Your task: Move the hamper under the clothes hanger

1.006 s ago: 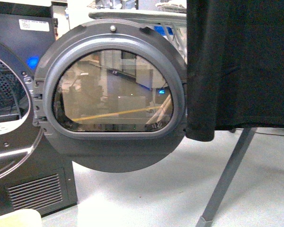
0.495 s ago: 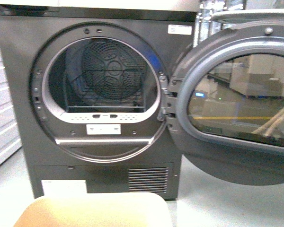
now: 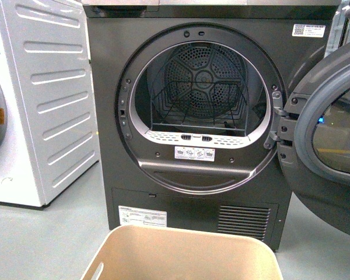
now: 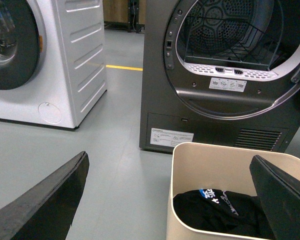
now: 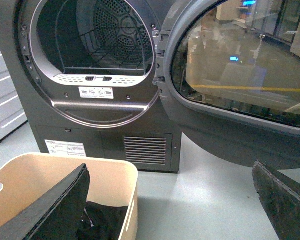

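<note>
The beige plastic rectangular hamper (image 3: 184, 256) is seen low and centred, just before the dark grey front-loading dryer (image 3: 105, 116), with black clothing (image 4: 215, 212) inside. Its long axis is judged to run across the robot's front, one end toward each arm. The left gripper (image 4: 168, 157) and right gripper (image 5: 170, 166) are spread wide, nothing held. The clothes hanger is not seen.

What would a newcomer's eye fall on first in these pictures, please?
The dark grey dryer fills the middle of the front view, its round door swung open to the right. Right before it stands the beige hamper, with black clothing lying inside. A white machine stands left of the dryer.
</note>
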